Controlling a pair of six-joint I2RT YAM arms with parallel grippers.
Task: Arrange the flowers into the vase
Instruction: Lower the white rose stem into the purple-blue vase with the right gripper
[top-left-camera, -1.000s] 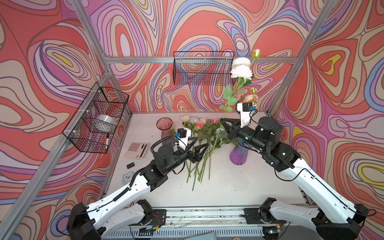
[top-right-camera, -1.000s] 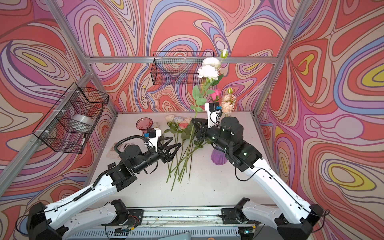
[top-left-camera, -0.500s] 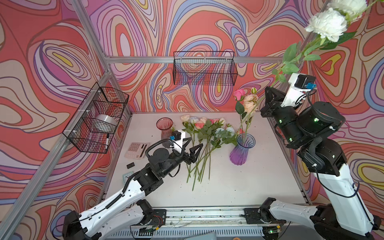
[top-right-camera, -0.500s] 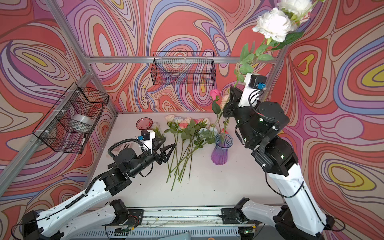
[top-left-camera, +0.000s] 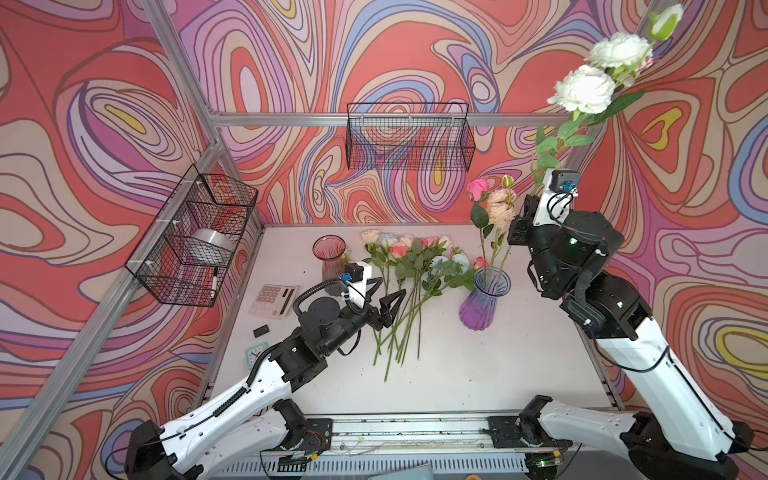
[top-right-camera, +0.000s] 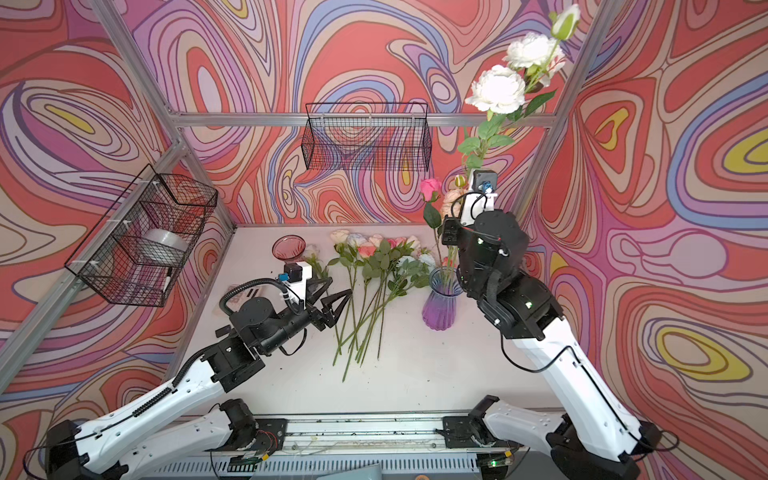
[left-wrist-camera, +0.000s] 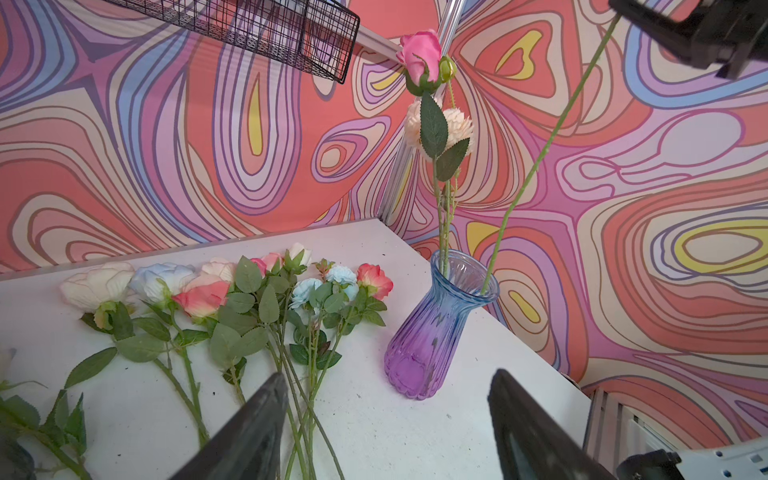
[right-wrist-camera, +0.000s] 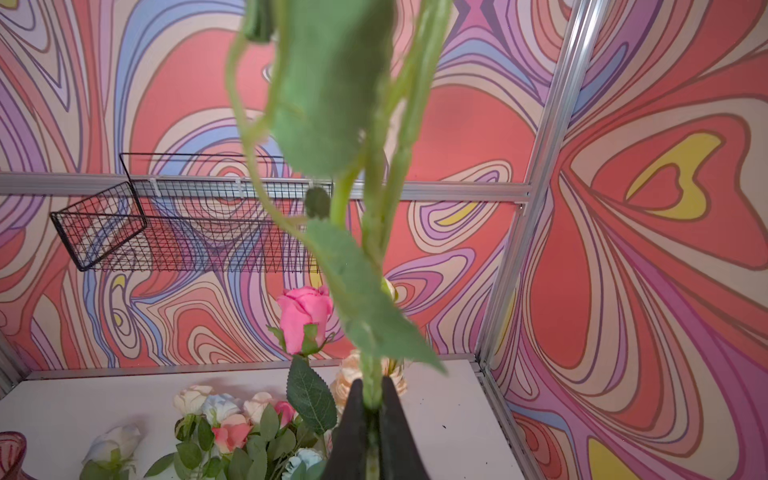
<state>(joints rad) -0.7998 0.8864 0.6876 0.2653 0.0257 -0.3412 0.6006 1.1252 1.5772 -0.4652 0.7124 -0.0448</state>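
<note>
- In both top views the right gripper (top-left-camera: 528, 208) is raised above the purple vase (top-left-camera: 482, 307), with its jaws closed on the stem of a white flower (top-left-camera: 586, 89). The blooms reach up toward the right wall.
- The vase stands on the right half of the table (top-left-camera: 478, 365). A pink rose (top-left-camera: 478, 189) and a peach flower (top-left-camera: 500, 205) stand upright in it.
- The other flowers (top-left-camera: 415, 257) lie flat in a fan between the purple vase and a red vase (top-left-camera: 329, 249), with their blooms toward the back wall.
- The left gripper (top-left-camera: 388, 291) hangs high over the stems of that fan, jaws wide apart and holding nothing.
- In the left wrist view the two open fingers (left-wrist-camera: 266, 415) frame some green stems and the table in front of the purple vase (left-wrist-camera: 424, 353). The lying flowers (left-wrist-camera: 249, 299) are spread beside it.
- The long stem of the white flower (left-wrist-camera: 540, 153) slants down from the right gripper into the vase mouth, against the rim.
- In the right wrist view the right gripper (right-wrist-camera: 372, 399) has its jaws pinched shut on the green stem, with blurred leaves rising above. The pink rose (right-wrist-camera: 305, 316) stands just behind.
</note>
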